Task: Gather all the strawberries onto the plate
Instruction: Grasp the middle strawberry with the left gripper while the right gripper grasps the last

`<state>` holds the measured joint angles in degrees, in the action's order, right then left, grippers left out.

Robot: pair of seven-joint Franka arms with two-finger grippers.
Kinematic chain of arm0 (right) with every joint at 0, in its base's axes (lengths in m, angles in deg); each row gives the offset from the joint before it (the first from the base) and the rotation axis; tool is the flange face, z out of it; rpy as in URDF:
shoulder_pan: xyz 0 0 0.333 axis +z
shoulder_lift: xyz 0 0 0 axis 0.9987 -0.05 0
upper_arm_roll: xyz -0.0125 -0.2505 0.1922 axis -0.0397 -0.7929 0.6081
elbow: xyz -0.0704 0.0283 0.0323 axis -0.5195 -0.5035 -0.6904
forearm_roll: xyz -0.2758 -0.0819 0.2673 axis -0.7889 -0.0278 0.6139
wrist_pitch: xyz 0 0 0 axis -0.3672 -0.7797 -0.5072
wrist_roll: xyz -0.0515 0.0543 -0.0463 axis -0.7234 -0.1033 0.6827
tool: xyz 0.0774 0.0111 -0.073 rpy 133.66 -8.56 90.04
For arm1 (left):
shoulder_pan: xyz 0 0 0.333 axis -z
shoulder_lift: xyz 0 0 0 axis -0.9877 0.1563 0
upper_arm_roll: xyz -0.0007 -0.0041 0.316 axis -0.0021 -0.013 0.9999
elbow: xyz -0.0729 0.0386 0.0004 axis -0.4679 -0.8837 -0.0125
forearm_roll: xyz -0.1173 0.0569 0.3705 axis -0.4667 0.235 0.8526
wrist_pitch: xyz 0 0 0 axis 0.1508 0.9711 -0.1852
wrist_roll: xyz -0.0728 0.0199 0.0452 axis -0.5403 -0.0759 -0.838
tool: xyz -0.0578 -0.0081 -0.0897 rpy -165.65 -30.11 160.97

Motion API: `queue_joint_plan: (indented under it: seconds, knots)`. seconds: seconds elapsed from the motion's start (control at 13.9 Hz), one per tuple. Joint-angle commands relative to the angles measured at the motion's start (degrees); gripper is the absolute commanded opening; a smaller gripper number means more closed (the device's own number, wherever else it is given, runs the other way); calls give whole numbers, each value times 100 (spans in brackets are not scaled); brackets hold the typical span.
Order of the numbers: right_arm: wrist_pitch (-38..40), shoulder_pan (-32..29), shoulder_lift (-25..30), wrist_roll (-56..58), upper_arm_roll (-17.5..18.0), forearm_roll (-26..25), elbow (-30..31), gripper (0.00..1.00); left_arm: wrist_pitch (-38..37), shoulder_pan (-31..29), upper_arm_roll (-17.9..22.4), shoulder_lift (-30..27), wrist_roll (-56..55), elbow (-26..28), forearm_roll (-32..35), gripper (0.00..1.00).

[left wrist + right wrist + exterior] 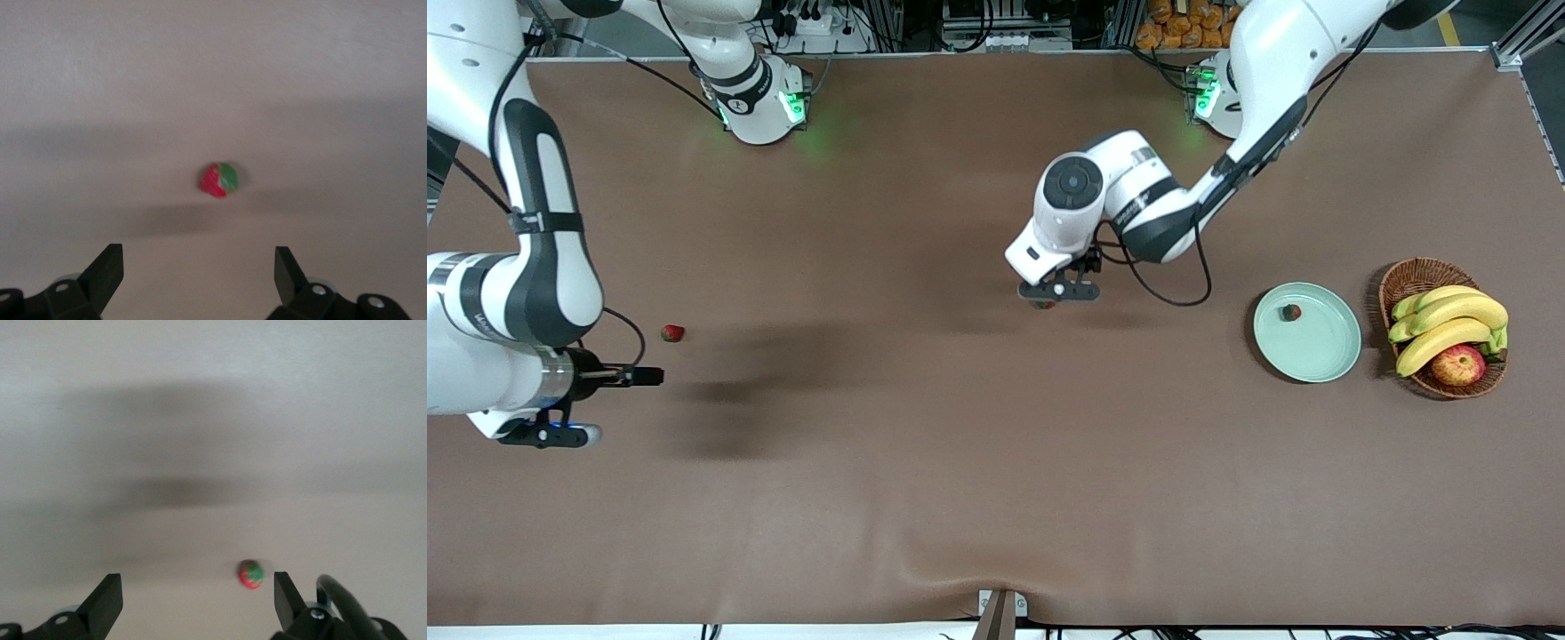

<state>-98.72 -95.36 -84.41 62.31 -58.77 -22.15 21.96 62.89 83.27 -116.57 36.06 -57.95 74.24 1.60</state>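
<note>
The left gripper (199, 267) hangs just over a strawberry (219, 179) at mid-table, its fingers spread wide and holding nothing. The berry sits just ahead of the gap between them, so a straight drop may land a fingertip on it and flick it away. It is tiny, red and rounded with a green cap turned sideways, so a squeeze off its middle could also send it rolling.

The right gripper (198, 593) is moving over the table's right-arm end, equally wide and empty, with a second strawberry (250, 574) lying close by one finger (283, 593).

A third strawberry (1290, 312) already rests in the pale green plate (1325, 364), well apart from the left gripper, beside the fruit basket (1414, 276); a loose hold could drop a berry on the way over.
</note>
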Motion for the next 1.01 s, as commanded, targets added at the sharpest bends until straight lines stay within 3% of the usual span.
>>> queue_joint_plan:
  seconds: [0.0, 0.43, 0.58, 0.93]
  knots:
    - [-531, -240, 286, 243, 126, -176, 767, 100, 52, 46, 39, 266, -29, -218, 176, 100]
    - [-1902, -478, 812, 709, 135, -176, 2621, 100, 632, 950, 952, 494, -626, -262, 299, 100]
    - [-2061, -557, 901, 762, 135, -176, 2956, 91, 782, 1171, 1198, 556, -644, -262, 299, 100]
    - [-2387, -750, 901, 1052, 135, -176, 3335, 69, 835, 1216, 1304, 626, -600, -262, 517, 100]
